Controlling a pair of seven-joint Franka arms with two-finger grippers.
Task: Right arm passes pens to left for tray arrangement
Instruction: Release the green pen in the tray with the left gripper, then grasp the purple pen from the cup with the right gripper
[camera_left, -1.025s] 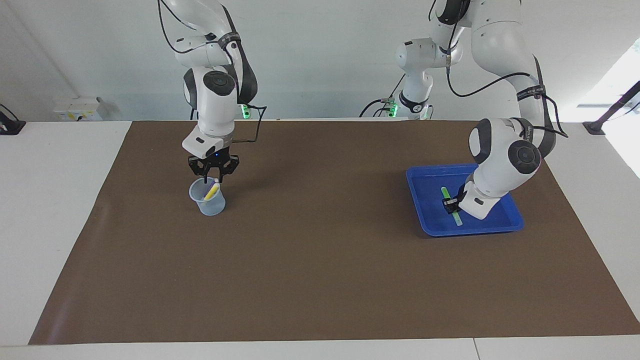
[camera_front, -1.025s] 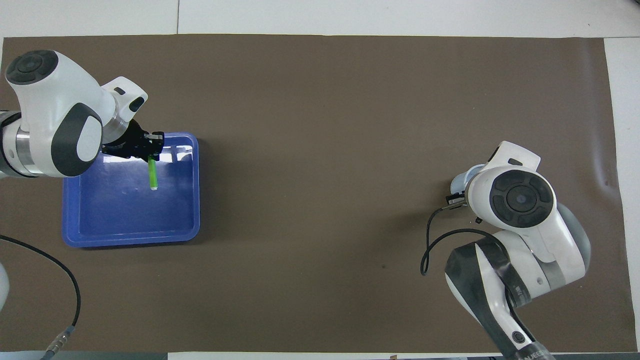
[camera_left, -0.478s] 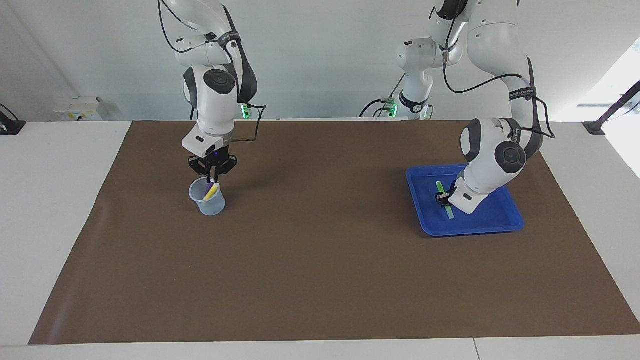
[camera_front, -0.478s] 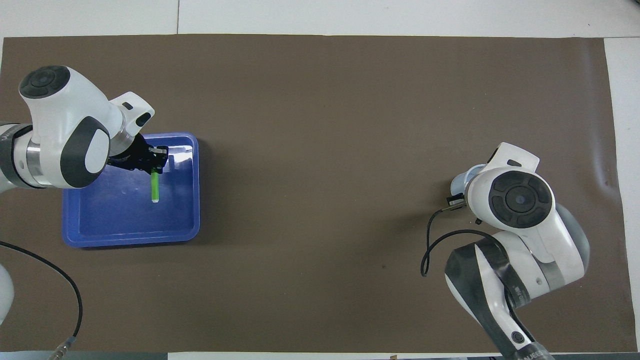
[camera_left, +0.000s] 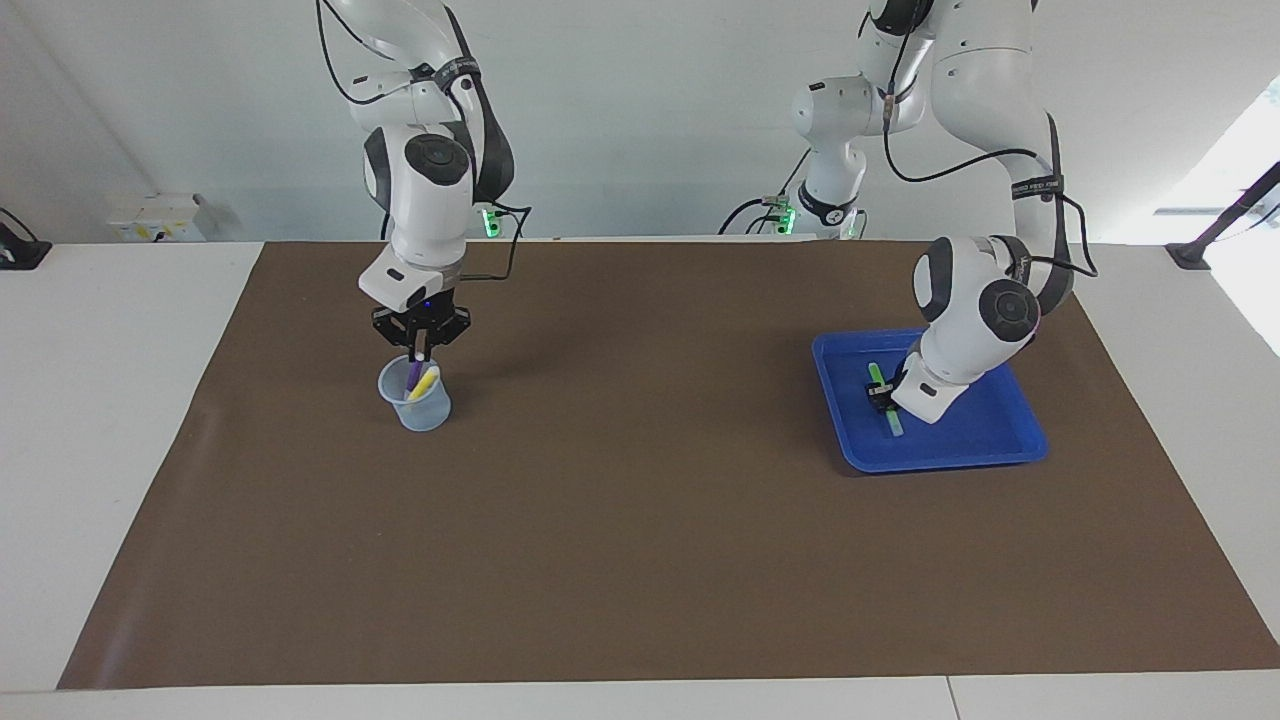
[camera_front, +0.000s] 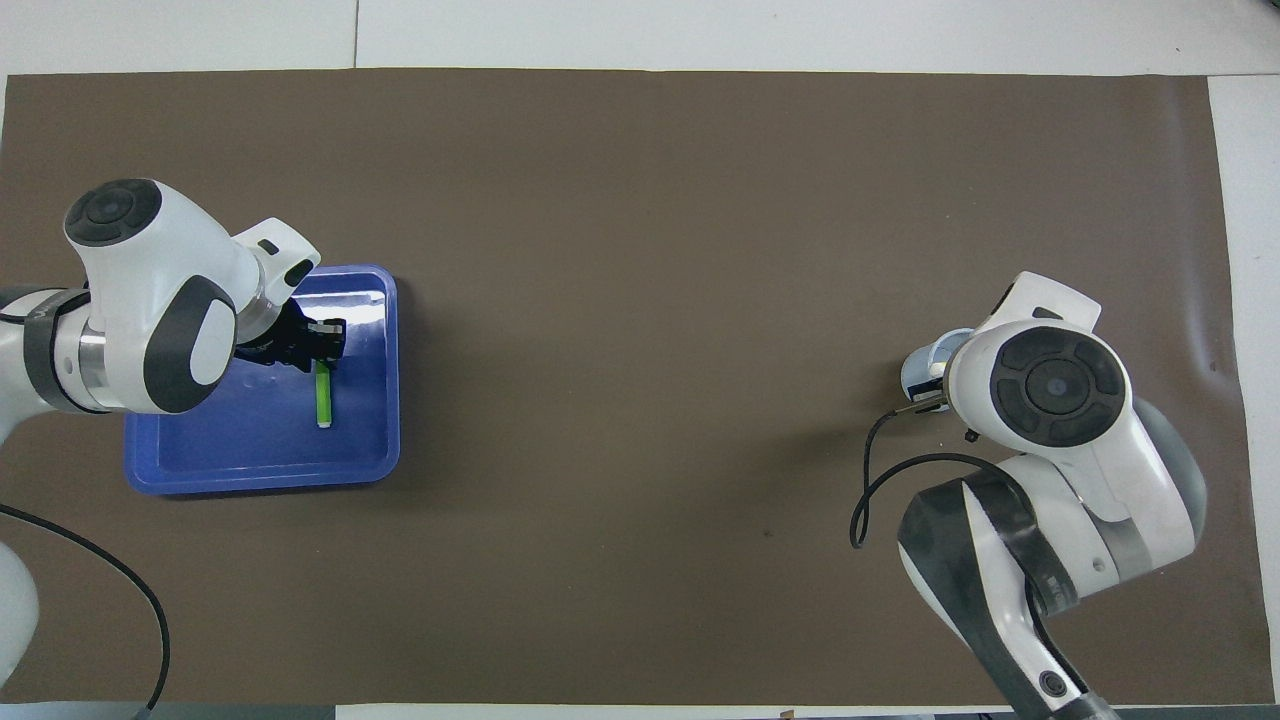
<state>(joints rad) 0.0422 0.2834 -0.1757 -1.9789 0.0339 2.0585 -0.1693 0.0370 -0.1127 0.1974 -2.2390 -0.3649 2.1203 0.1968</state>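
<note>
Since the earlier frame, right gripper (camera_left: 421, 352) has closed on the purple pen (camera_left: 413, 372) in the cup (camera_left: 415, 396); the yellow pen (camera_left: 426, 381) leans inside. Left gripper (camera_left: 880, 393) has shifted toward the table's middle within the tray (camera_left: 935, 452), low over the green pen (camera_front: 323, 395). Whether its jaws grip or have released cannot be told. The tray sits at the left arm's end of the brown mat (camera_left: 640, 520).
</note>
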